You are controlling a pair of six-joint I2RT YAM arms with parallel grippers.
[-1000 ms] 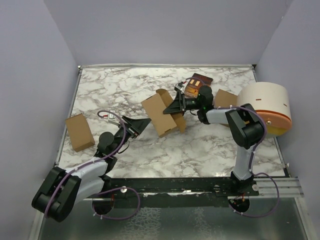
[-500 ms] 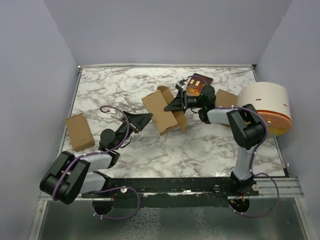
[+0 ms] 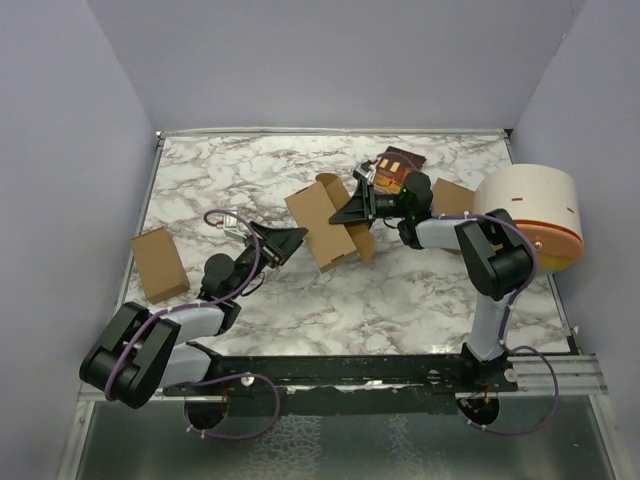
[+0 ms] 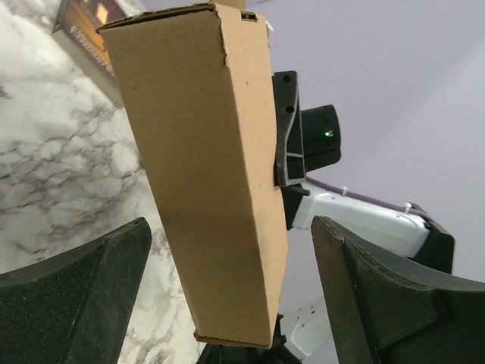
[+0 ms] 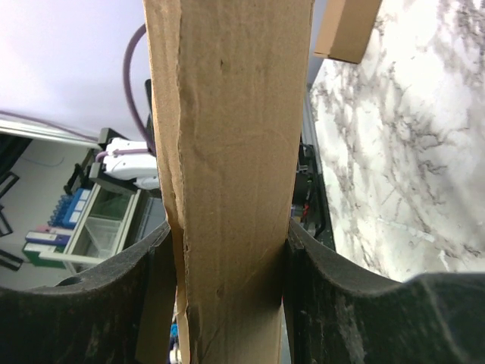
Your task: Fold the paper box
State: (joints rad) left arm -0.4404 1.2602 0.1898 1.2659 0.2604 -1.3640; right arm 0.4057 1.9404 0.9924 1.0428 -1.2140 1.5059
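At table ctr, a touch toward 12 o'clock: the paper box (image 3: 322, 222), part-formed, one flap raised along its 3 o'clock side. R. gripper (image 3: 362, 207) sits at the box's 3 o'clock edge, fingers (image 5: 151, 296) clamped on a cardboard wall. L. gripper (image 3: 290, 238) is at the box's 8 o'clock corner, fingers (image 4: 76, 296) wide apart, box wall in the gap, neither pad touching.

Risk (judged): if L. closes off a crease, the panel may buckle instead of folding. R.'s one-edge hold could let the box swing or slip when pushed.

Spare box (image 3: 158, 263) at 9 o'clock and booklet (image 3: 397, 168) at 1 o'clock are both well apart.
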